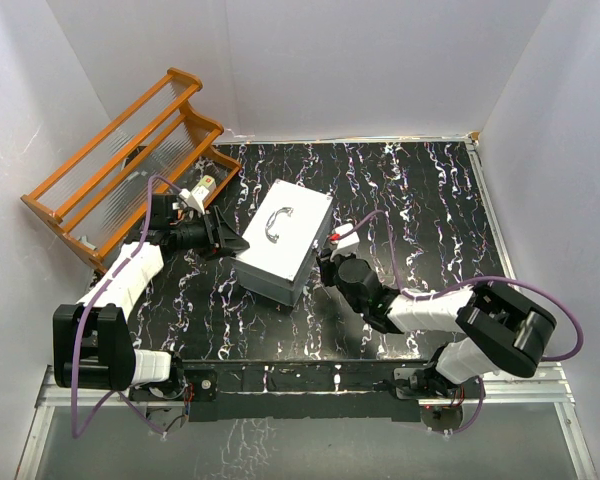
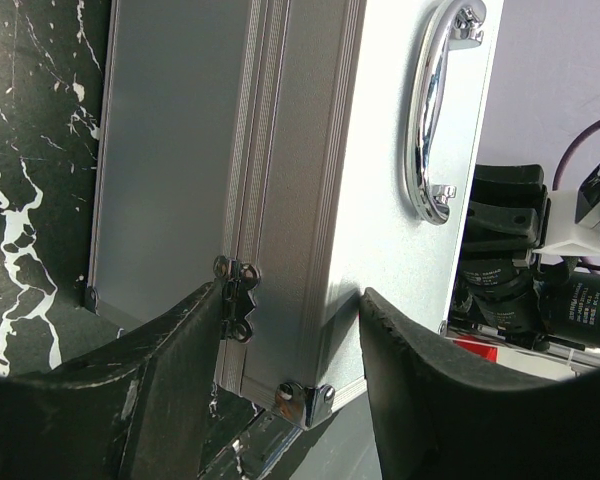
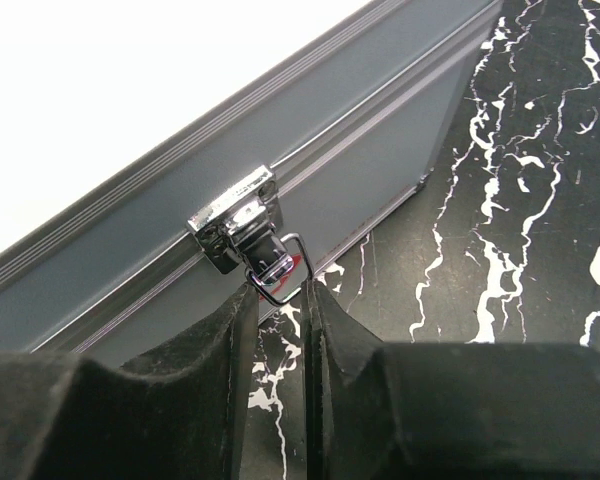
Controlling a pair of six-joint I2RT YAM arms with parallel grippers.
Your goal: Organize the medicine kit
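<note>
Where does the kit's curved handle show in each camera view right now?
Top external: handle at centre, on the medicine kit lid.
Left wrist: upper right, on the lid.
Right wrist: not in it; only the latch side shows.
Shared landmark: the black marbled table.

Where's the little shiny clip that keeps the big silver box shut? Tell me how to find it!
Look at the black marbled table, then the medicine kit, the grey metal case lying in its middle. On its long side wall sits the latch, with the right gripper closing on it. Unlike the curved handle on top, it is a small square clasp with a wire loop.
</note>
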